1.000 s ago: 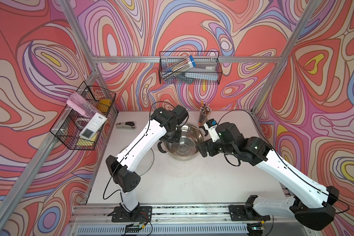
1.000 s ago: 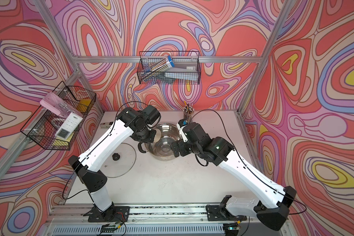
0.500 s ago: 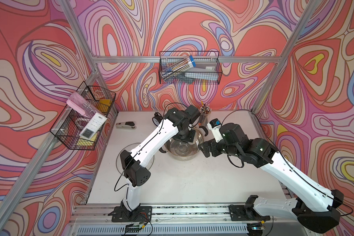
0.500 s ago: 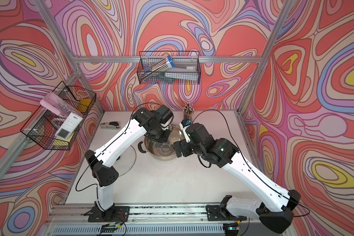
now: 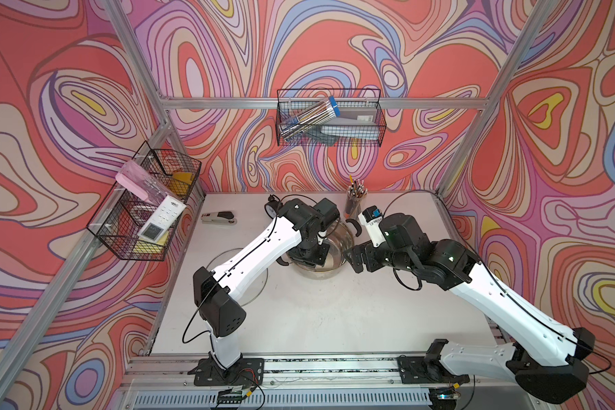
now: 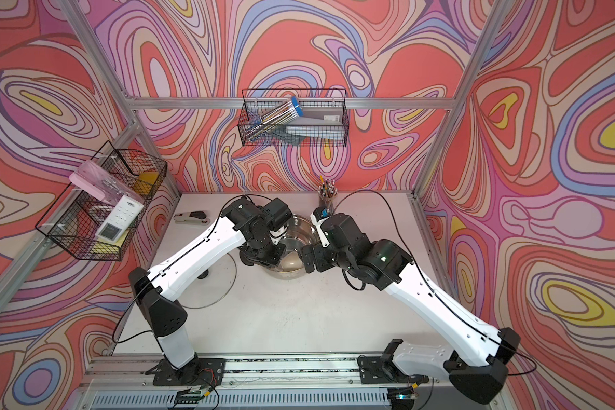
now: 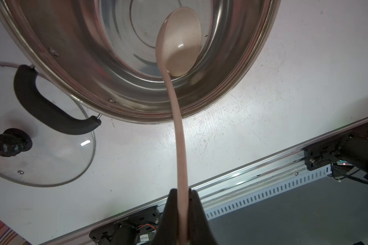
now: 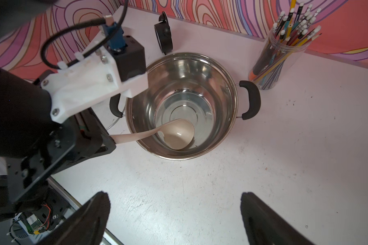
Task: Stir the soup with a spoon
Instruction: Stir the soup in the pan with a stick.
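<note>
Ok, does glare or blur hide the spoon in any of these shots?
Left wrist: spoon sharp, small highlight on its bowl; left gripper dark, soft. Right wrist: pot wall mirrors rings, spoon clear. Both top views: left arm covers most of it.

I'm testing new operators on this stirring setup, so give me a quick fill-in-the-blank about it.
1. The left gripper is shut on the spoon by its ____.
2. The right gripper stands ____ and holds nothing.
3. The spoon's bowl sits ____ the pot.
Missing words: handle; open; inside.
</note>
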`<state>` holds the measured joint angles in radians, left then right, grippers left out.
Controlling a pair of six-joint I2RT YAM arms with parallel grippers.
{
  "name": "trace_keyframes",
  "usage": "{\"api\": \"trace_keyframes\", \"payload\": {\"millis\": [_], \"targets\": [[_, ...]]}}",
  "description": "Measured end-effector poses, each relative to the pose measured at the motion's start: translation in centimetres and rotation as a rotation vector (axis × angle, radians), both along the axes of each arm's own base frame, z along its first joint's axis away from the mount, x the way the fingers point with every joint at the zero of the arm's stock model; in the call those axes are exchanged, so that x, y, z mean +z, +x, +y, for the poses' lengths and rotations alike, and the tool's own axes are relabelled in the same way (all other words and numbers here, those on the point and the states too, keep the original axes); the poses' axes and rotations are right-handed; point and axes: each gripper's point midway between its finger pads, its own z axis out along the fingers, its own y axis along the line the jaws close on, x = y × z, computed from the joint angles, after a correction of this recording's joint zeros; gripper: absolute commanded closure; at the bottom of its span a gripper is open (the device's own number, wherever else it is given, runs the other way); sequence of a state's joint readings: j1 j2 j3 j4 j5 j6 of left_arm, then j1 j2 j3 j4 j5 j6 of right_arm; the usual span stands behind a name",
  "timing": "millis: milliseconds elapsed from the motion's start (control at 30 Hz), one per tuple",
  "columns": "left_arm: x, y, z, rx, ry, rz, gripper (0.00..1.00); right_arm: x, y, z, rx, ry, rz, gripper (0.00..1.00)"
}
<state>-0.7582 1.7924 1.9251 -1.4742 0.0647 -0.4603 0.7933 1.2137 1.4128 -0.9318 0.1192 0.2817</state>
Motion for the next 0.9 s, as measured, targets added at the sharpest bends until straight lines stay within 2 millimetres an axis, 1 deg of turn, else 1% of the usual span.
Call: {"api": "trace_keyframes", "payload": {"millis": [100,267,367,500,633,700,800,900], "targets": [[0.5,0.7,1.2,0.033,0.008,-0.019,1.0,-0.2,0.0,0.2,0.005,0.001,0.006,0.02],[1.1,2.7,3.7,0.111,0.033,-0.058,1.0,-0.3,0.1,0.3,0.006,-0.002,0.009,0.02],[2.0,4.0,4.2,0.137,0.035,-0.09,1.0,-0.3,0.1,0.3,0.006,-0.003,0.01,0.02],[2.9,6.1,3.0,0.13,0.012,-0.133,1.0,-0.3,0.1,0.0,0.0,-0.008,0.007,0.02],[2.9,8.1,1.1,0.122,-0.021,-0.145,1.0,0.2,-0.1,-0.4,-0.011,-0.001,-0.01,0.02],[2.6,8.6,0.1,0.115,-0.039,-0.14,1.0,0.4,-0.2,-0.7,-0.017,0.002,-0.015,0.02],[2.0,8.8,-1.2,0.093,-0.054,-0.126,1.0,0.7,-0.3,-1.0,-0.026,0.005,-0.021,0.02],[1.6,7.9,-2.6,0.056,-0.064,-0.105,1.0,0.7,-0.4,-1.3,-0.033,0.001,-0.025,0.02]]}}
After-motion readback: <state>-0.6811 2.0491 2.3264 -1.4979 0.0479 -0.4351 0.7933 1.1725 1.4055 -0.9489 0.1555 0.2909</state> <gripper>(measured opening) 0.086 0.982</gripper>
